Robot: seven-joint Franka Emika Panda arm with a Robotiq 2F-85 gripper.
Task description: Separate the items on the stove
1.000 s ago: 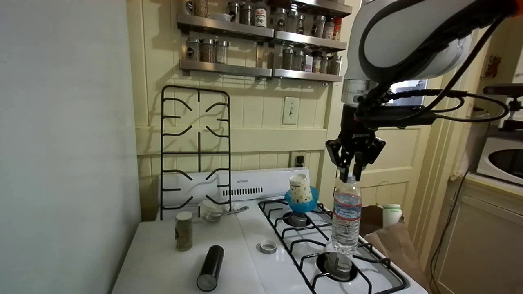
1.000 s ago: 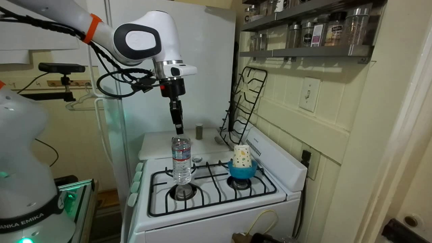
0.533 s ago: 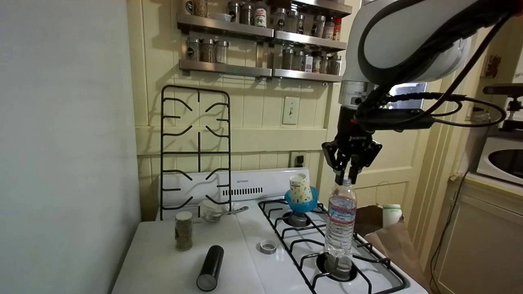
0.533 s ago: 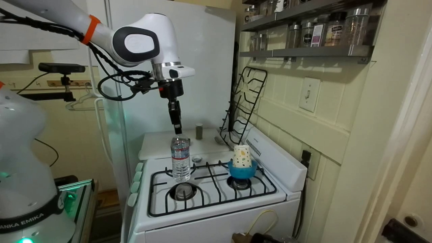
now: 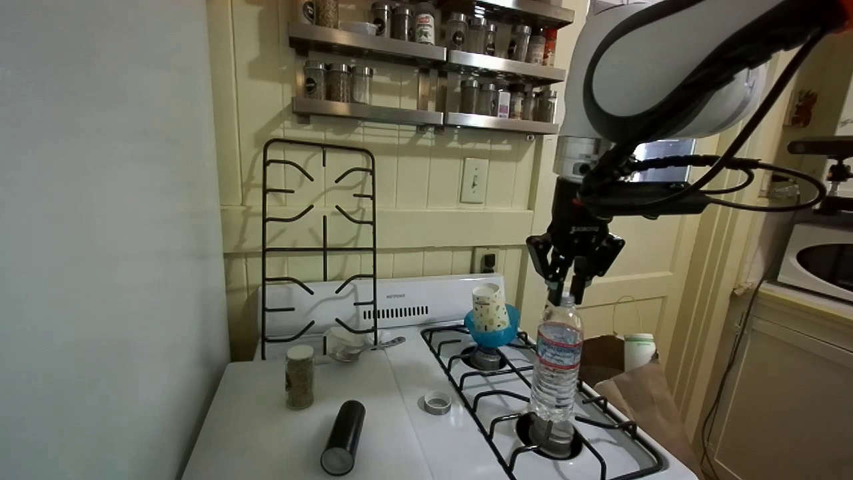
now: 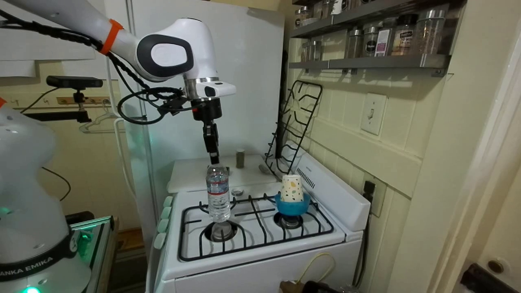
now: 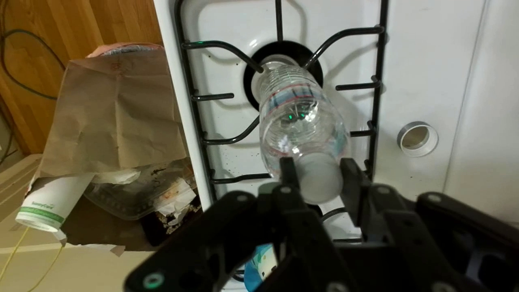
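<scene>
The end effector (image 5: 566, 297) pinches the bottle (image 5: 558, 367) as it stands on the front burner of the stove (image 5: 456, 433), and should next gently let it go.

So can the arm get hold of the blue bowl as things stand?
Probably not yet: the pincer grips the bottle by its cap and would have to release it first. The cup sitting in the blue bowl may hinder a grip from above.

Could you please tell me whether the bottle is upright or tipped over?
Upright: both exterior views show the bottle neck-up, its top held in the gripper.
</scene>
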